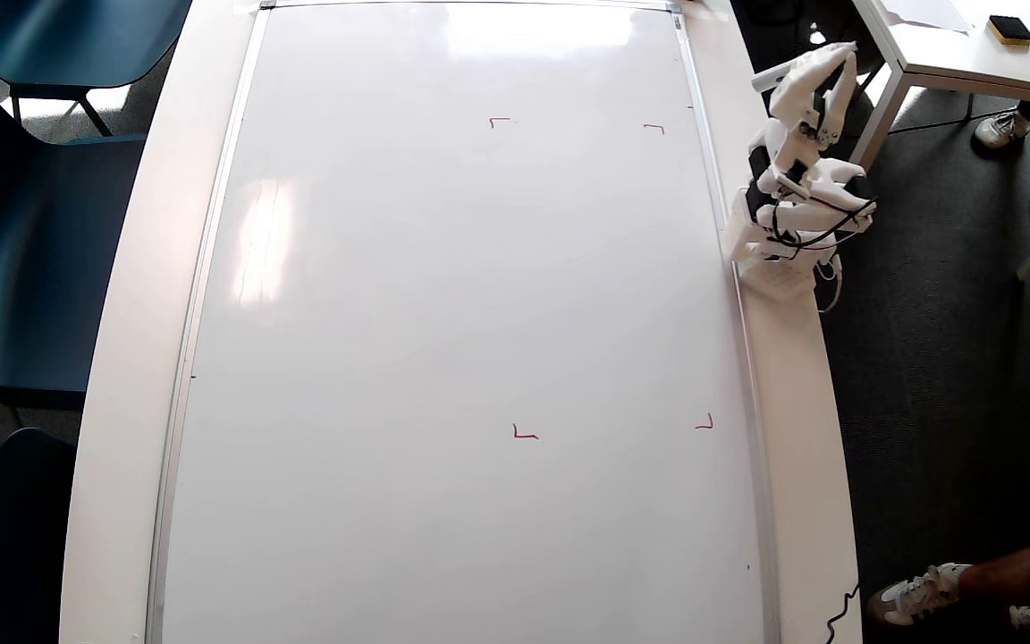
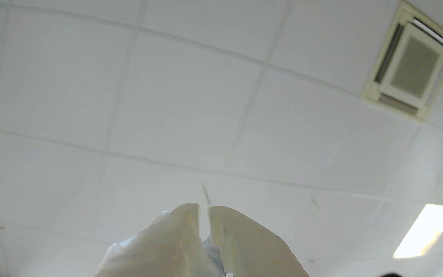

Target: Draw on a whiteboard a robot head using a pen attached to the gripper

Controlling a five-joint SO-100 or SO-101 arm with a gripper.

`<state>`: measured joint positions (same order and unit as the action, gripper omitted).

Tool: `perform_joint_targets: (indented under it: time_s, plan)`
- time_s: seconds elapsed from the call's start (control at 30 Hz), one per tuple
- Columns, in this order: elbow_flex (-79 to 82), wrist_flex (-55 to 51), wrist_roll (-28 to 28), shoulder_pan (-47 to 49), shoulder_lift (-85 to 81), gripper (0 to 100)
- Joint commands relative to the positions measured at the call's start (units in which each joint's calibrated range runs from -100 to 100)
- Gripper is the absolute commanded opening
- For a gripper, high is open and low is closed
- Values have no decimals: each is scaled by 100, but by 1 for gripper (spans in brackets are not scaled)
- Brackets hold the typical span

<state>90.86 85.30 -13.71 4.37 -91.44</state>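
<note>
Nearly closed fingers face the ceiling; glossy whiteboard bears only red corner marks.

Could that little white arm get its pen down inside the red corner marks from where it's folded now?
Probably yes: the whiteboard is bare, nothing blocks it. The end effector points at the ceiling, so it must swing over.

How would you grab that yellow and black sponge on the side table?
Probably from straight above, pinching the sponge across its two long yellow sides. It lies flat, black face up, on the side table, with open space around it, so a top-down pinch looks easiest.
</note>
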Motion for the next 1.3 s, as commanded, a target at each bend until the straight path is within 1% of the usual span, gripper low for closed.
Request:
perform_joint_targets:
  time_s: [0.0, 0.13, 0.17, 0.23, 0.3, 0.33, 0.43, 0.47, 0.6, 0.63, 0.77, 0.8, 0.83, 0.9, 0.93, 1.0, 1.03, 1.1, 1.23, 1.27]
  plan:
    - [-1665, -1580, -7, 1, 1182, 1]
    - [-2663, -2457, -7, -6, 2113, 1]
    - [-3117, -2970, -12, -6, 2591, 1]
    - [-3598, -3665, -12, -14, 3035, 1]
    - [-4179, -4586, -12, -6, 3446, 1]
    - [-4842, -5846, -12, -6, 3840, 1]
    - [-5823, -7948, -1, -6, 4377, 1]
    - [-6404, -9391, -1, 1, 4713, 1]
    - [-7248, -12301, -7, 170, 5249, 1]
    - [-7566, -13622, -1, 215, 5434, 1]
    - [-8056, -15828, 25, 657, 5752, 1]
    - [-8219, -16610, 320, 819, 5954, 1]
    - [-8319, -16897, 615, 833, 6079, 1]
    - [-8464, -17140, 1291, 804, 6331, 1]
    - [-8628, -17219, 1966, 612, 6599, 1]
    - [-8900, -17375, 2567, 487, 6843, 1]
    - [-9045, -17488, 2738, 458, 6977, 1]
    - [-9318, -17601, 2856, 399, 7480, 1]
    - [-9536, -17557, 2835, 288, 8226, 1]
    - [-9681, -17531, 2830, 200, 8629, 1]
